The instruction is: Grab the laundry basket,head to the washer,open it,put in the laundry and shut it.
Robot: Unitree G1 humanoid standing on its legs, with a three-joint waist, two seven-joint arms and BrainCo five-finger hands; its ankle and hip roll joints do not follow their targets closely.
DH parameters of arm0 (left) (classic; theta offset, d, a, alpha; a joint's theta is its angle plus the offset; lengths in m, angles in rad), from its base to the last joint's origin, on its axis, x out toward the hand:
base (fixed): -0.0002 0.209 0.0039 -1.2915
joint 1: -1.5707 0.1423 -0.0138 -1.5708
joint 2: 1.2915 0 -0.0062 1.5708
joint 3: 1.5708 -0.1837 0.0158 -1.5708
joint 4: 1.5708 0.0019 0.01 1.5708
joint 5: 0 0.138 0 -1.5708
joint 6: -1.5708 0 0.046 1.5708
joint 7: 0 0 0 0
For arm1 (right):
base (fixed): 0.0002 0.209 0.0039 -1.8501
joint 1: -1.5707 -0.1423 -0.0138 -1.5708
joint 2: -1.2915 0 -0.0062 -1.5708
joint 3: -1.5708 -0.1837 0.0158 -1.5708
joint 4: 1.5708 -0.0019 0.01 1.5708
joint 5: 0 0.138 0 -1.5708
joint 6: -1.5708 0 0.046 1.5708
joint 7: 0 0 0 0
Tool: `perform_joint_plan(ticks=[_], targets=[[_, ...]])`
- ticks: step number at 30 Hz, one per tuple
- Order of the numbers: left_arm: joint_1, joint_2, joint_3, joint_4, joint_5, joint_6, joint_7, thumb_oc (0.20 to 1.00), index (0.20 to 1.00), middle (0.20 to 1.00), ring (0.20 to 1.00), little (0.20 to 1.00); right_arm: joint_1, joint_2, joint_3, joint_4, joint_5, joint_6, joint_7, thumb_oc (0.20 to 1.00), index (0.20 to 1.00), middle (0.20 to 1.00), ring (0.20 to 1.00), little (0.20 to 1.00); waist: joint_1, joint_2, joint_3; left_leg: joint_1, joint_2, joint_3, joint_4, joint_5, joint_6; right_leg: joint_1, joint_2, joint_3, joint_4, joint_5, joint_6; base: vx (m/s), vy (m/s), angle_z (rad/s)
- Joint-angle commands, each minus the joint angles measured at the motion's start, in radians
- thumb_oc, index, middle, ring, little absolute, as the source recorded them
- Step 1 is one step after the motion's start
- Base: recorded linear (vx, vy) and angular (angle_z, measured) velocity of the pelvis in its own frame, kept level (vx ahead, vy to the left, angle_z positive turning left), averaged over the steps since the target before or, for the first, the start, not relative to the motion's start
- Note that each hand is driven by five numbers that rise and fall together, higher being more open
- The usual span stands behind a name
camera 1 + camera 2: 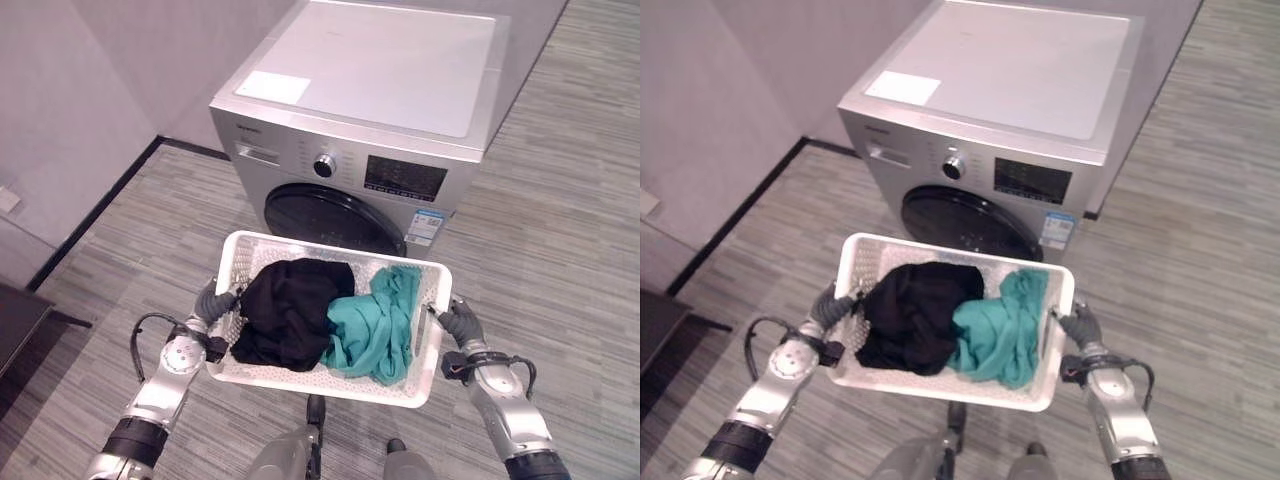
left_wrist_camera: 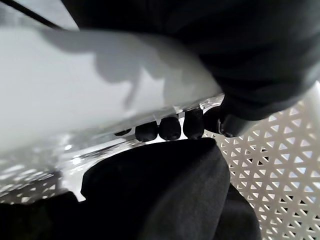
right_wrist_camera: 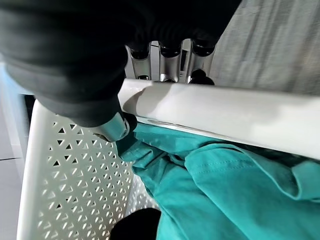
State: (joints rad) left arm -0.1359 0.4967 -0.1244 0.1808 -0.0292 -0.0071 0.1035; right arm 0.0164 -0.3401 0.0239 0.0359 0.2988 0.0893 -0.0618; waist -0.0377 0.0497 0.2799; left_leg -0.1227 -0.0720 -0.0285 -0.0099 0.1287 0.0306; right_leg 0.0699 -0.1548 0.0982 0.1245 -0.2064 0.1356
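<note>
Two hands carry the white perforated laundry basket (image 1: 262, 247) before the closed washer (image 1: 380, 120): left hand (image 1: 212, 301) curled over one rim, right hand (image 1: 462, 325) hooked round the other. Black garment (image 1: 290, 310) and teal garment (image 1: 375, 325) look soft and light; the stiff rims are probably the best hold.

Washing machine (image 1: 380, 110) brand mark, upper left of front panel: too small to read.
Dark display panel (image 1: 405, 178) on the front: rows of small symbols, not readable.
Blue and white sticker (image 1: 427, 227) beside the door: print too small to read.
White sheet (image 1: 272, 87) on the machine's top: no text can be seen.
</note>
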Motion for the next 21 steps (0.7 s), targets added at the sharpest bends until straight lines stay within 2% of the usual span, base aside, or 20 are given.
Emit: perform_joint_plan(ticks=[1, 2, 3, 8, 10, 13, 14, 15, 17, 18, 19, 21], targets=[[0.040, 0.158, 0.338, -0.007, -0.032, -0.039, 0.126, 0.200, 0.200, 0.200, 0.200, 0.200, 0.075, -0.116, -0.240, -0.099, 0.026, -0.091, -0.005, 0.200, 0.200, 0.200, 0.200, 0.200, -0.010, -0.028, -0.063, -0.025, 0.091, -0.011, 0.149, -0.200, -0.031, -0.098, 0.019, -0.028, -0.052, 0.091, -0.051, 0.02, 0.041, -0.14], [0.046, 0.157, 0.342, -0.012, -0.032, -0.037, 0.124, 0.200, 0.200, 0.200, 0.200, 0.200, 0.078, -0.115, -0.240, -0.103, 0.026, -0.090, -0.004, 0.200, 0.200, 0.200, 0.200, 0.200, -0.010, -0.028, -0.065, -0.026, 0.091, -0.010, 0.151, -0.201, -0.031, -0.098, 0.019, -0.026, -0.053, 0.091, -0.050, 0.05, 0.049, -0.13], [0.112, 0.180, 0.414, -0.088, -0.037, -0.050, 0.109, 0.200, 0.200, 0.200, 0.200, 0.200, 0.100, -0.138, -0.303, -0.157, 0.038, -0.097, 0.014, 0.200, 0.200, 0.200, 0.200, 0.200, -0.010, -0.041, -0.070, -0.024, 0.096, -0.005, 0.160, -0.214, -0.026, -0.097, 0.019, -0.020, -0.062, 0.097, -0.048, 0.04, 0.032, -0.12], [0.164, 0.229, 0.491, -0.161, -0.048, -0.053, 0.099, 0.200, 0.200, 0.200, 0.200, 0.200, 0.110, -0.179, -0.354, -0.216, 0.074, -0.098, 0.037, 0.200, 0.200, 0.200, 0.200, 0.200, -0.004, -0.064, -0.082, -0.021, 0.108, 0.002, 0.175, -0.229, -0.027, -0.089, 0.022, -0.021, -0.076, 0.104, -0.045, 0.05, -0.003, -0.17], [0.201, 0.259, 0.549, -0.215, -0.101, -0.063, 0.093, 0.200, 0.200, 0.200, 0.200, 0.200, 0.125, -0.204, -0.395, -0.259, 0.118, -0.095, 0.057, 0.200, 0.200, 0.200, 0.200, 0.200, -0.001, -0.075, -0.082, -0.026, 0.115, 0.003, 0.183, -0.234, -0.030, -0.087, 0.024, -0.024, -0.080, 0.105, -0.044, 0.04, -0.001, -0.07], [0.302, 0.340, 0.710, -0.295, -0.189, -0.092, 0.079, 0.200, 0.200, 0.200, 0.200, 0.200, 0.198, -0.276, -0.540, -0.326, 0.186, -0.093, 0.102, 0.200, 0.200, 0.200, 0.200, 0.200, 0.003, -0.093, -0.087, -0.028, 0.127, 0.001, 0.190, -0.241, -0.036, -0.079, 0.029, -0.032, -0.093, 0.107, -0.041, 0.08, -0.012, -0.03], [0.329, 0.434, 0.770, -0.302, -0.276, -0.115, 0.072, 0.200, 0.200, 0.200, 0.200, 0.200, 0.187, -0.355, -0.585, -0.327, 0.228, -0.107, 0.109, 0.200, 0.200, 0.200, 0.200, 0.200, 0.008, -0.104, -0.100, -0.031, 0.136, 0.006, 0.191, -0.242, -0.041, -0.078, 0.032, -0.038, -0.106, 0.114, -0.034, 0.07, -0.018, -0.01], [0.330, 0.438, 0.772, -0.298, -0.280, -0.117, 0.071, 0.200, 0.200, 0.200, 0.200, 0.200, 0.184, -0.356, -0.583, -0.324, 0.230, -0.108, 0.109, 0.200, 0.200, 0.200, 0.200, 0.200, 0.008, -0.105, -0.100, -0.031, 0.137, 0.007, 0.191, -0.242, -0.041, -0.078, 0.032, -0.037, -0.107, 0.115, -0.034, 0.05, -0.007, 0.00], [0.312, 0.517, 0.769, -0.287, -0.333, -0.127, 0.062, 0.200, 0.200, 0.200, 0.200, 0.200, 0.136, -0.418, -0.557, -0.306, 0.246, -0.124, 0.104, 0.200, 0.200, 0.200, 0.200, 0.200, 0.013, -0.112, -0.105, -0.033, 0.140, 0.008, 0.200, -0.247, -0.042, -0.074, 0.033, -0.037, -0.114, 0.120, -0.029, 0.04, 0.015, -0.06], [0.265, 0.586, 0.736, -0.274, -0.356, -0.125, 0.068, 0.200, 0.200, 0.200, 0.200, 0.200, 0.080, -0.468, -0.518, -0.289, 0.263, -0.133, 0.090, 0.200, 0.200, 0.200, 0.200, 0.200, 0.019, -0.116, -0.112, -0.035, 0.141, 0.007, 0.207, -0.250, -0.043, -0.070, 0.031, -0.042, -0.118, 0.122, -0.025, 0.04, 0.014, -0.06], [0.255, 0.591, 0.730, -0.265, -0.357, -0.127, 0.070, 0.200, 0.200, 0.200, 0.200, 0.200, 0.073, -0.471, -0.515, -0.280, 0.264, -0.136, 0.089, 0.200, 0.200, 0.200, 0.200, 0.200, 0.019, -0.116, -0.110, -0.037, 0.140, 0.006, 0.209, -0.251, -0.043, -0.070, 0.030, -0.043, -0.119, 0.123, -0.024, 0.00, 0.000, 0.00], [0.161, 0.670, 0.644, -0.232, -0.376, -0.123, 0.070, 0.200, 0.200, 0.200, 0.200, 0.200, -0.014, -0.538, -0.447, -0.228, 0.281, -0.142, 0.064, 0.200, 0.200, 0.200, 0.200, 0.200, 0.024, -0.120, -0.108, -0.044, 0.136, 0.001, 0.223, -0.257, -0.043, -0.066, 0.026, -0.050, -0.120, 0.125, -0.020, 0.00, 0.031, 0.02]])
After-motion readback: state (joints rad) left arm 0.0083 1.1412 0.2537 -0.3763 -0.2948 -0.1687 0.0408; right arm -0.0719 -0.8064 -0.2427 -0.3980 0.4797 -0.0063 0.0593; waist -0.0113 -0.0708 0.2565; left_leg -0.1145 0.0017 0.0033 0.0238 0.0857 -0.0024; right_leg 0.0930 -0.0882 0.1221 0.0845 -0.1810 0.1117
